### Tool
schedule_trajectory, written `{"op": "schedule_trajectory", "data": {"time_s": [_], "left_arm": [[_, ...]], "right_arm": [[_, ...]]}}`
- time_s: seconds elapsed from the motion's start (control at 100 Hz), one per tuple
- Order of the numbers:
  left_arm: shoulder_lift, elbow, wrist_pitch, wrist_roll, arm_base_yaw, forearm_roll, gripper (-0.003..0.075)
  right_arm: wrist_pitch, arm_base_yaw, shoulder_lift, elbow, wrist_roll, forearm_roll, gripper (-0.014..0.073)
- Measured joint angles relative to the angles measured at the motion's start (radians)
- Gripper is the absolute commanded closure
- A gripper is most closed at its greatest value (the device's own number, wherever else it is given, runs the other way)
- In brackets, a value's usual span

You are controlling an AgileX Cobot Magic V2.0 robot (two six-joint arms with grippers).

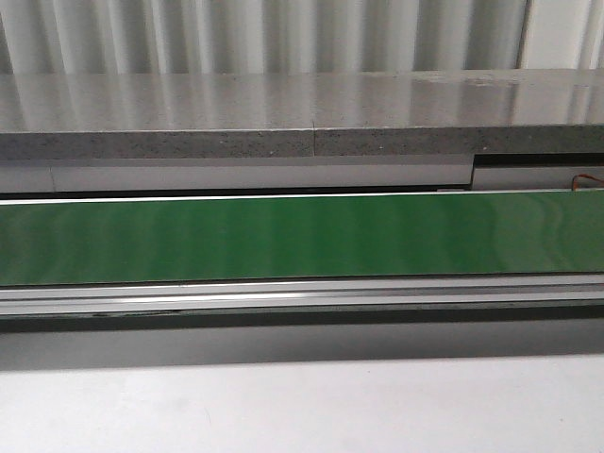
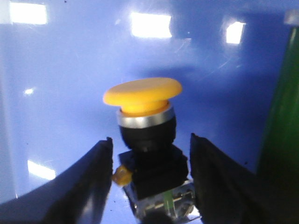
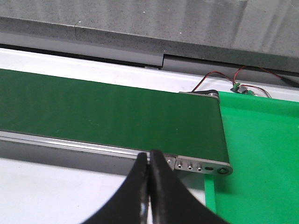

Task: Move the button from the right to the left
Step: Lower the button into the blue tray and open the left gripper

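In the left wrist view, the left gripper [image 2: 150, 154] stood with its black fingers [image 2: 91, 179] spread wide, one on either side of the button [image 2: 147, 140], with a gap showing between each fingertip and the button's black body; it gripped nothing. The button lay on its side on a glossy blue surface [image 2: 70, 84], its yellow mushroom head at 12 o'clock from the black collar and the clear contact block at 6 o'clock. A green edge [image 2: 280, 116] rose at 3 o'clock.

The right gripper [image 3: 149, 161] had its fingers pressed together, empty, above the near rail of the green conveyor belt [image 3: 103, 109]. A green tray [image 3: 261, 154] lay at 3 o'clock, red wires [image 3: 219, 77] at 1 o'clock.

The front view showed only the belt [image 1: 302, 236] and a grey stone ledge [image 1: 302, 113].
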Motion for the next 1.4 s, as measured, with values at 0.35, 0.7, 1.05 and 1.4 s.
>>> {"op": "schedule_trajectory", "data": {"time_s": [0.35,0.7,1.05,1.4], "left_arm": [[-0.006,0.0,-0.009,-0.005,0.0,0.015,0.0384],[-0.188,0.0,-0.056,-0.046,0.0,-0.046,0.0741],[-0.426,0.179,-0.231,-0.049,-0.061,-0.19,0.0741],[-0.647,0.448,-0.454,-0.051,-0.294,-0.262,0.0741]], "right_arm": [[0.0,0.0,0.0,0.0,0.0,0.0,0.0659],[0.0,0.0,0.0,0.0,0.0,0.0,0.0659],[0.0,0.0,0.0,0.0,0.0,0.0,0.0659],[0.0,0.0,0.0,0.0,0.0,0.0,0.0659]]}}
